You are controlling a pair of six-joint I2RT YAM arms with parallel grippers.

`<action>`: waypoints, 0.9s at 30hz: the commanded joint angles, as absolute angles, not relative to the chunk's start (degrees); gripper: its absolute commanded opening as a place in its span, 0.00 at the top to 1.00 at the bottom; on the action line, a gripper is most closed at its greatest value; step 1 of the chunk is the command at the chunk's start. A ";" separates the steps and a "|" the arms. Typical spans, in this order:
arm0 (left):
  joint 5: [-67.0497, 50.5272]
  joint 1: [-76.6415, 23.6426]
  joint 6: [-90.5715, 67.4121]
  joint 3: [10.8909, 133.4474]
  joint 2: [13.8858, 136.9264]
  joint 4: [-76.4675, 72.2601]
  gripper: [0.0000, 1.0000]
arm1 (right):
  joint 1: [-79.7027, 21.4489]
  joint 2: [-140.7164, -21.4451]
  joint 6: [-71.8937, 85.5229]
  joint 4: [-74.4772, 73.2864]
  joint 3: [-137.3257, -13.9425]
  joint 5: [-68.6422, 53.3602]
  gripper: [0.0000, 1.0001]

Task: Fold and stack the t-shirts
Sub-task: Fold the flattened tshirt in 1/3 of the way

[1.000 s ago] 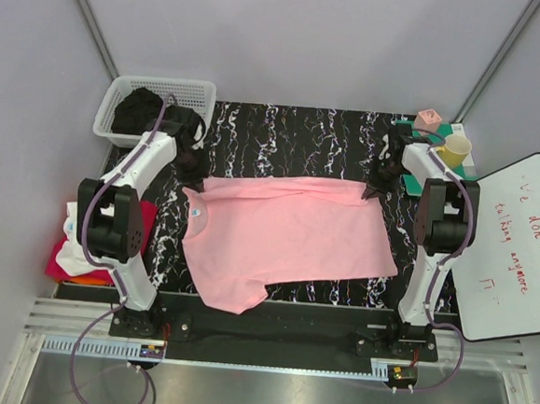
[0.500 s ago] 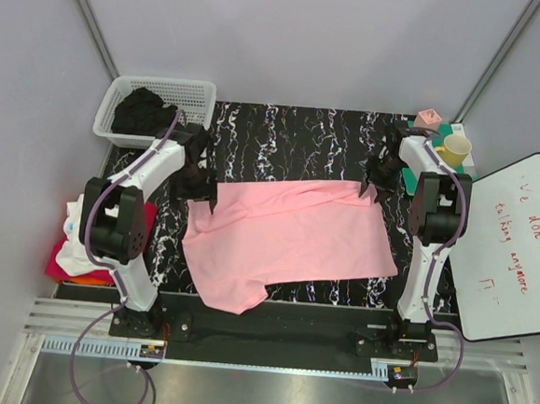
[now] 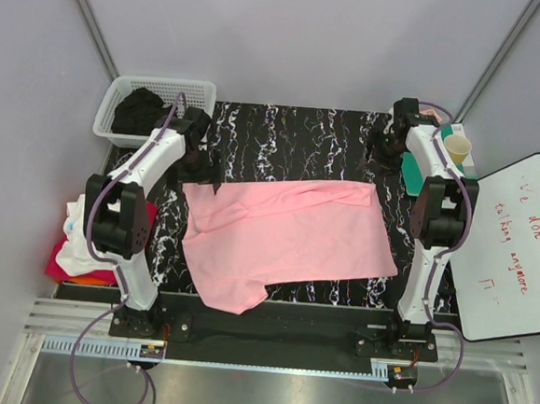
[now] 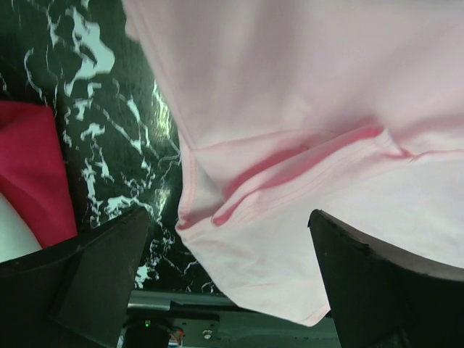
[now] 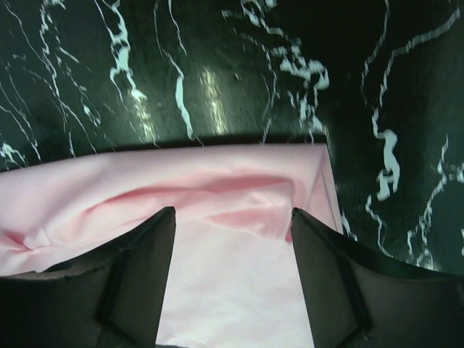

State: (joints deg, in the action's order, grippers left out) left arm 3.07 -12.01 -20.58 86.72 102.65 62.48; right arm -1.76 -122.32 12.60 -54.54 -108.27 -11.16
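Pink t-shirt [image 3: 286, 231] spread flat, left tool [image 3: 204, 172] and right tool [image 3: 382, 157] released (near its far corners)

Place: a robotics lab test cell, not a home or a shop.
Enclosure: plain pale grey wall panels [image 3: 292, 35] joined by bare slanting metal struts [image 3: 86, 14].
Work surface: black marble-pattern tabletop with white veins [image 3: 294, 134], edged by a slotted aluminium mounting rail [image 3: 267, 361].
Machinery: two black-and-white robot arms [image 3: 149, 169] bolted at the near edge, with thin purple cables [image 3: 72, 369] looping from their bases.
Notes: white dry-erase board with red handwriting [image 3: 519, 250], lying at the right.
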 commanded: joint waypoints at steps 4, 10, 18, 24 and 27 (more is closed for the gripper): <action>0.98 -11.95 -16.53 92.55 109.95 58.89 0.22 | -1.67 -131.57 14.50 -53.08 -118.03 -16.08 0.35; 0.35 -11.95 -15.65 94.22 113.64 57.92 1.00 | -1.67 -132.71 14.50 -53.88 -121.46 -16.79 0.36; -4.30 -12.30 -13.54 91.85 117.24 56.78 1.00 | -1.67 -132.98 14.33 -54.14 -119.18 -16.96 0.37; -5.45 -13.62 -12.66 89.57 117.69 56.60 1.00 | -1.67 -132.80 14.24 -54.32 -118.74 -17.23 0.37; -6.41 -14.41 -12.04 87.63 116.02 56.51 1.00 | -1.67 -132.63 13.97 -54.32 -118.57 -16.96 0.37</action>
